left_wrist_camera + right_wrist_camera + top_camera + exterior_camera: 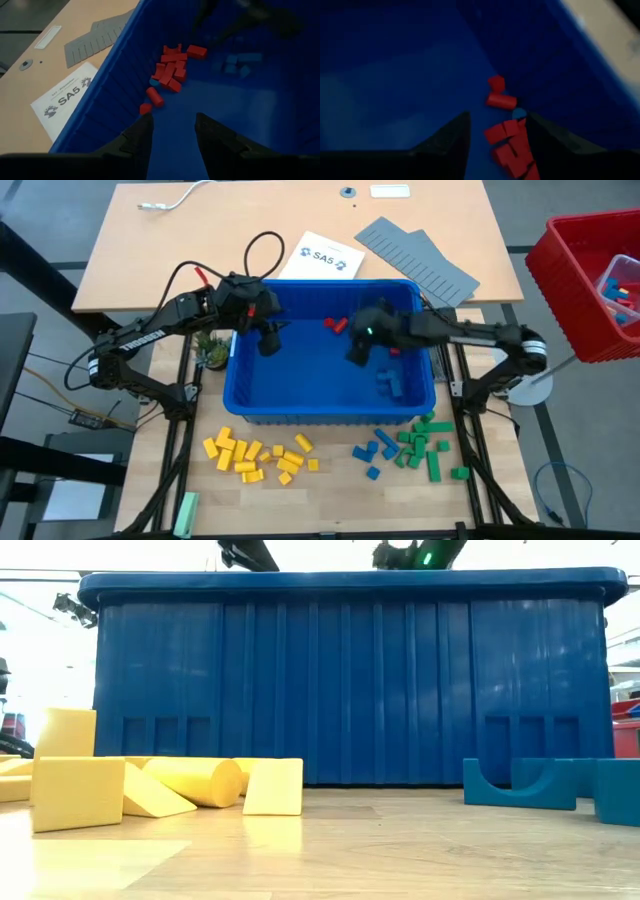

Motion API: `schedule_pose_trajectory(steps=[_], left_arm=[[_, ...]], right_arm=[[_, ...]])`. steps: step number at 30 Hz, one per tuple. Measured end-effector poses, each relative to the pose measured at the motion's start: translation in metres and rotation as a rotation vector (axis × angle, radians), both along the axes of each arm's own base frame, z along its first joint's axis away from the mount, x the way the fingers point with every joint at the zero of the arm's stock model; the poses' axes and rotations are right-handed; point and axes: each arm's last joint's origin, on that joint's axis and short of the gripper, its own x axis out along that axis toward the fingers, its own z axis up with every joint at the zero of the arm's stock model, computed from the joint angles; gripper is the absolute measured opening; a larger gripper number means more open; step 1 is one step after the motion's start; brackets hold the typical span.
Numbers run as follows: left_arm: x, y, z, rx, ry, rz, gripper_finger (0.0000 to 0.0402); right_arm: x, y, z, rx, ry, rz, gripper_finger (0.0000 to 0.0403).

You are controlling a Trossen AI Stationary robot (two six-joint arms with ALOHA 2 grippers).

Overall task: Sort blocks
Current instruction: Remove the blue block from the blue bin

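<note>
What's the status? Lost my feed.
Both grippers, left and right, open inside blue bin. Red blocks ahead, ungrasped. Nothing blocking.

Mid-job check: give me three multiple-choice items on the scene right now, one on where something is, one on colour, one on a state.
1. Where do the red blocks lie?
A. On the table in front of the bin
B. Inside the blue bin, near its far wall
C. On the grey panels

2. What colour is the pile at the left in front of the bin?
A. Yellow
B. Red
C. Green

3. How is the left tool?
A. Shut on a red block
B. Shut on nothing
C. Open, holding nothing

Answers: 1 B, the high view shows them in the bin. 2 A, yellow blocks lie there. 3 C, the left wrist view shows an empty gap between its fingers.
</note>
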Motion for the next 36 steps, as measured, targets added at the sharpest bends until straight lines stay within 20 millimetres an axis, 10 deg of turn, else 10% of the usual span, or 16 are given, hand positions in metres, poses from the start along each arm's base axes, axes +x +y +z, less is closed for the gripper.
schedule_pose_trajectory(steps=[17,36], left_arm=[[-0.005,0.003,-0.004,0.077,0.097,0.117,0.0158],[-0.006,0.002,-0.005,0.054,0.095,0.133,0.0158]], right_arm=[[0.015,-0.153,-0.112,0.438,-0.109,-0.426,0.0153],[0.033,-0.179,-0.160,0.406,-0.199,-0.541,0.0152]])
